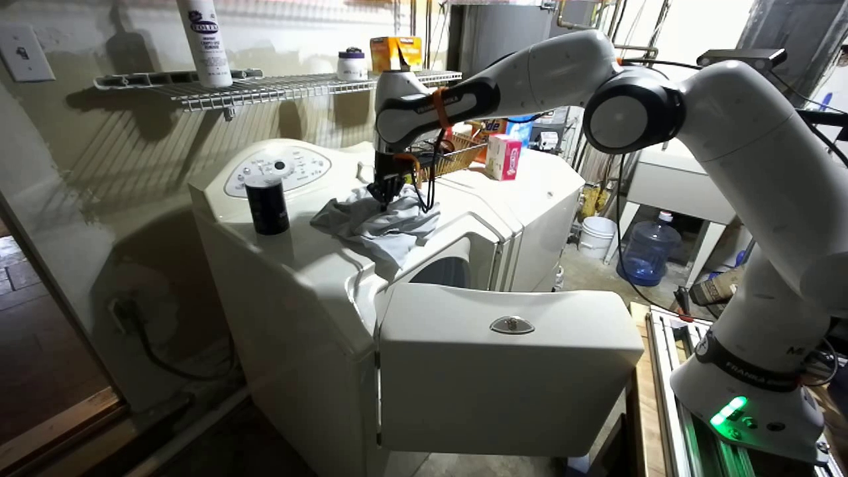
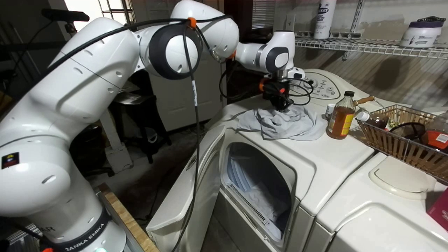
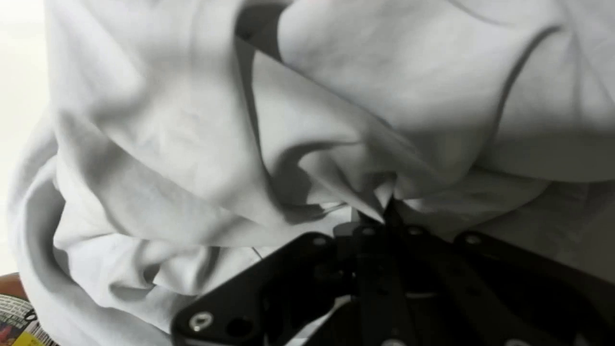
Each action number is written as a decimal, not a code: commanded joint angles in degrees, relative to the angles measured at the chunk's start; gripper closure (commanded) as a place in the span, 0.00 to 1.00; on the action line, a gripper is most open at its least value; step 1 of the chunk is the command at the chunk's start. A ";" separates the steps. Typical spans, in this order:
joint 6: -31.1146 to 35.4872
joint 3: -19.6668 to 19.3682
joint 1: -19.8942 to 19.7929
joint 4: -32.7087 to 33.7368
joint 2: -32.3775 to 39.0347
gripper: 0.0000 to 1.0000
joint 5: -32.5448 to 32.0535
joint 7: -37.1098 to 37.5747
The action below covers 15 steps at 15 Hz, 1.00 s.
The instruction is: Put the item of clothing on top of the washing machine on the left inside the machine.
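The item of clothing is a crumpled light-grey cloth [image 1: 381, 222], lying on top of the cream-white washing machine [image 1: 285, 291]. Both exterior views show my gripper [image 2: 281, 106] pointing down into the cloth [image 2: 269, 122]. In the wrist view the jaws are closed together, and a pinched fold of fabric [image 3: 362, 204] runs in between the fingertips of the gripper [image 3: 384, 218]. Most of the cloth still rests on the machine's top. The machine's door [image 1: 503, 384] stands swung open, and its dark opening [image 2: 276, 168] shows in an exterior view with some pale fabric [image 2: 262, 199] inside.
A black can [image 1: 267, 209] stands on the machine beside the cloth. Close to the cloth's other side are an amber bottle [image 2: 341, 120] and a wicker basket [image 2: 392, 136]. A pink box [image 1: 505, 158] sits on the neighbouring appliance. A wire shelf [image 1: 278, 89] juts out above.
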 commanded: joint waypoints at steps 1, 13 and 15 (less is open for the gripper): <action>-0.27 0.26 0.24 -6.22 -6.55 0.99 1.30 2.39; 3.26 -3.15 3.14 -19.53 -30.96 0.99 -1.76 14.00; 4.46 -2.89 3.55 -18.67 -34.20 0.99 -1.98 15.02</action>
